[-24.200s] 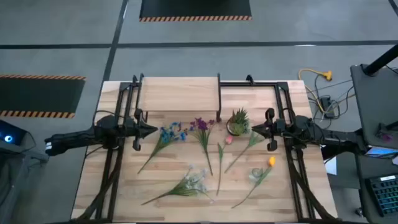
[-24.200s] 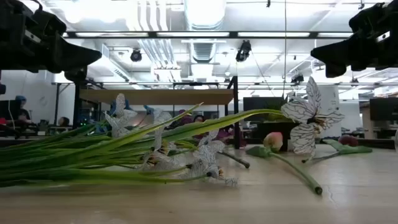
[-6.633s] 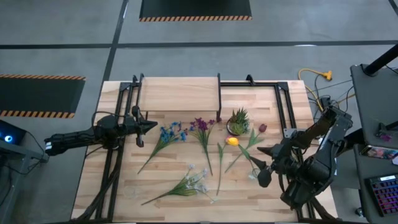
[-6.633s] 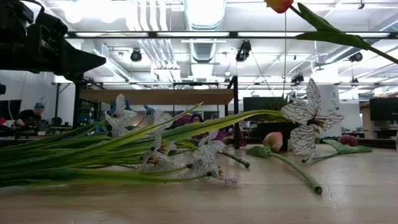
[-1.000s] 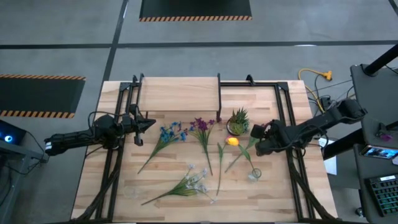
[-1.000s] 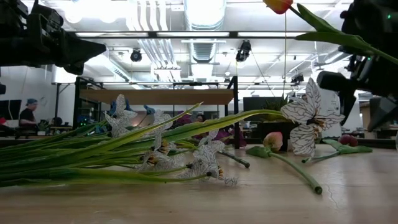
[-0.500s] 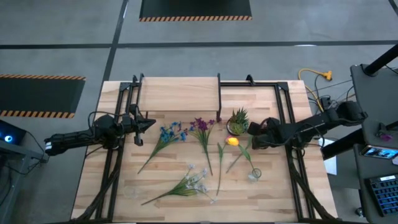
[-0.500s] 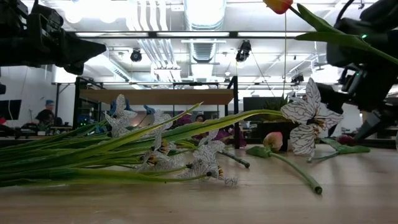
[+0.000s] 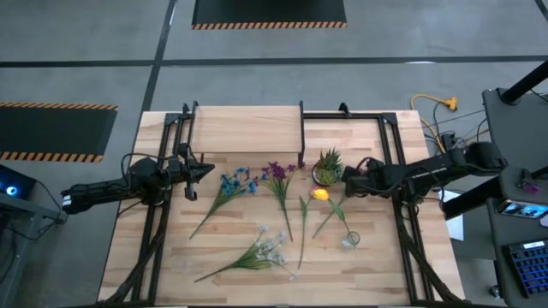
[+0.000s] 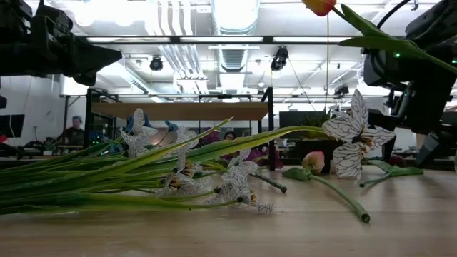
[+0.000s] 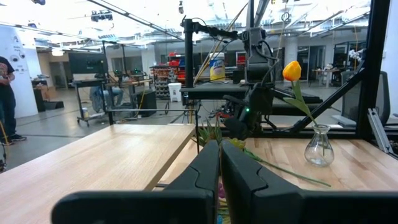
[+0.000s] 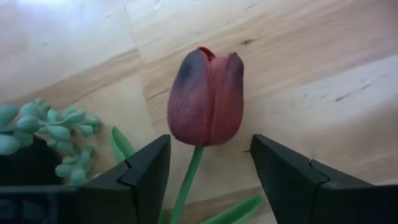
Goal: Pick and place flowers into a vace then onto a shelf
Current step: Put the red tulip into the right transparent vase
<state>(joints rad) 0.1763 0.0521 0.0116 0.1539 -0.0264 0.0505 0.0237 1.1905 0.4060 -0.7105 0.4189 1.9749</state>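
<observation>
We see the right pincer [image 9: 349,180] low over the bench [image 9: 257,274], just beside the small potted plant [image 9: 328,168], with its two fingers [image 12: 140,171] standing wide to either side of a dark red tulip [image 12: 206,98]. The bloom lies on the wood between the fingers and neither one touches it; its green stem runs back toward the wrist. The pot's pale green sprigs show near one finger in the right wrist view.

A small glass vase [image 9: 350,239] stands upright toward the bench's right front, holding one orange tulip [image 9: 320,194] whose stem leans so that the bloom hangs over the middle of the bench (in the left wrist view the same vase [image 11: 320,147] and bloom [image 11: 291,71] show clearly).

The other flowers lie loose and flat on the wood: a blue spray [image 9: 233,184], a purple spray [image 9: 276,174] beside it, a white spray [image 9: 267,248] nearer the front edge, and a pink tulip to the right of them.

The shelf [image 9: 248,130] stands at the back of the bench, left of the potted plant, its board bare.

The left pincer [image 9: 204,171] hangs above the bench's left side, well apart from the vase, its fingers pressed together on nothing.
</observation>
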